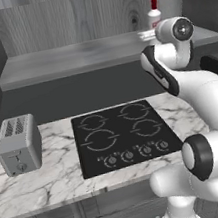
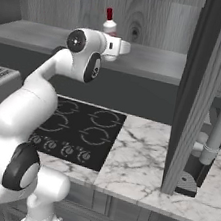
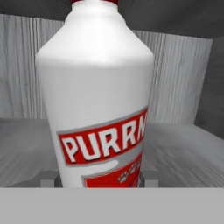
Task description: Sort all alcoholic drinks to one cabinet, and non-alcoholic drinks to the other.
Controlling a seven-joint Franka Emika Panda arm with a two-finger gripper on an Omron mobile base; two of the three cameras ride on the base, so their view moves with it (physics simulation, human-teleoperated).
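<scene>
The gripper holds the white bottle (image 1: pixel 154 17) with red cap and red label upright at the front edge of a grey wood-grain cabinet shelf. Below, the marble table (image 1: pixel 55 166) bears a black cooktop (image 1: pixel 123 134) with a silver toaster (image 1: pixel 18 144) at its left.

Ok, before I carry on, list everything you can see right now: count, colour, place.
white bottle: one, white with red cap and label, upright in the gripper at the shelf's front edge
shelf: one, grey wood, above the stove
stove: one, black, four burners, set in the counter
counter: one, white marble
toaster: one, silver, left on the counter
cabinet door: one, dark wood, open at right
arm: one, white
gripper: one, holding the bottle by its base
</scene>
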